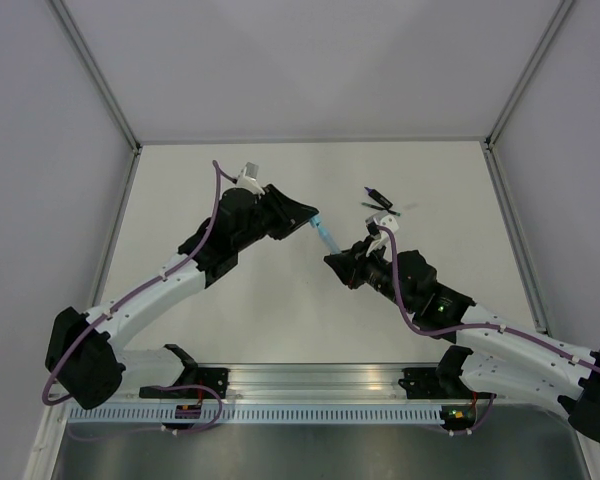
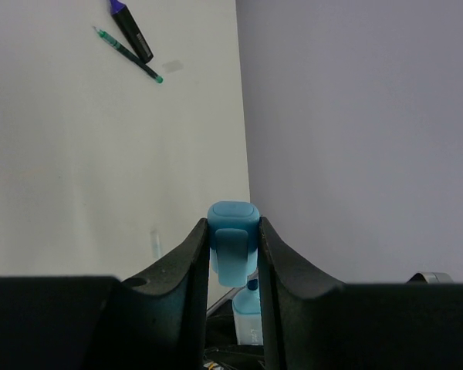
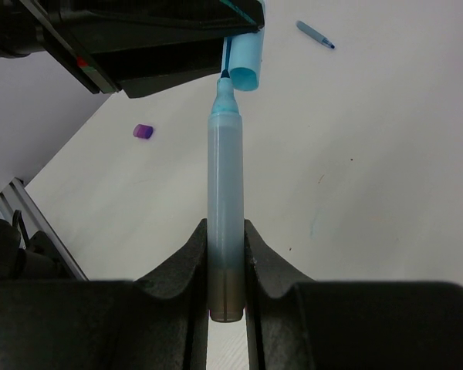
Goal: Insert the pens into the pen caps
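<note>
My left gripper [image 1: 310, 220] [image 2: 233, 223] is shut on a pale-blue cap [image 2: 233, 239], held above the table, with its closed end toward the left wrist camera. My right gripper [image 1: 337, 258] [image 3: 225, 227] is shut on the pale-blue highlighter [image 3: 225, 177] [image 1: 325, 237], pointing it up at the cap [image 3: 245, 58]. The highlighter's tip is at the rim of the cap's open mouth. A black-and-purple marker [image 2: 131, 29] and a thin dark pen [image 2: 127, 55] lie together on the table [image 1: 380, 200]. A purple cap [image 3: 143, 131] and a thin blue pen [image 3: 315, 35] lie apart.
White table [image 1: 280, 330] boxed by pale walls with metal corner posts [image 1: 100, 75]. A small clear piece [image 2: 156, 243] lies on the table below the left gripper. A metal rail [image 1: 310, 385] with the arm bases runs along the near edge.
</note>
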